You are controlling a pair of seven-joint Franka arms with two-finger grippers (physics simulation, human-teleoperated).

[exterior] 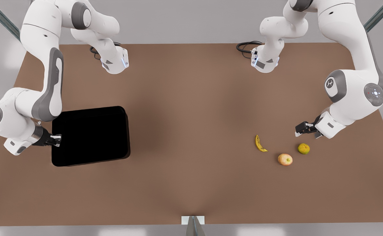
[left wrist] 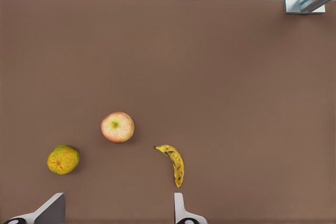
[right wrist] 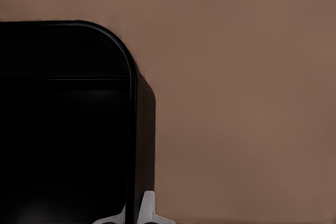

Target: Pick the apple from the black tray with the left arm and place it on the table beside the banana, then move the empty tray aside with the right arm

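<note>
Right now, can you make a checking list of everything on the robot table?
Surface: brown table, flat and plain.
Job's things: black tray empty; apple on the table between banana and a yellow-green fruit, touching neither.
Clutter: the yellow-green fruit.
Grippers: left gripper open above the fruits, holding nothing; right gripper at the tray's rim, pinching it.
Cables: black cable loops by the arm bases.
Surroundings: grey wall, metal struts.

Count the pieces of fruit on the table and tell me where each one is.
3. All lie on the table at the front view's right: the banana, the apple beside it, and a yellow-green fruit just below the left gripper.
</note>
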